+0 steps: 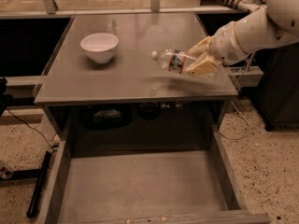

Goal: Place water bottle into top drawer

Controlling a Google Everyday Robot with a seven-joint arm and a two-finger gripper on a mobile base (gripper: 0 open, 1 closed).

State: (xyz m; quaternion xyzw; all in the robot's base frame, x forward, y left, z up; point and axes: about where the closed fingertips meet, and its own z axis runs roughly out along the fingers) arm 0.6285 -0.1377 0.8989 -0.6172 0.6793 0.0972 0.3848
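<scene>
Water bottle (175, 61): held on its side, pinched between the fingers of the gripper (199, 58) just above the table (140, 80), well apart from the white bowl (99, 46); pickup is judged done, while lowering into the open top drawer (140, 185) below and release are left.
</scene>
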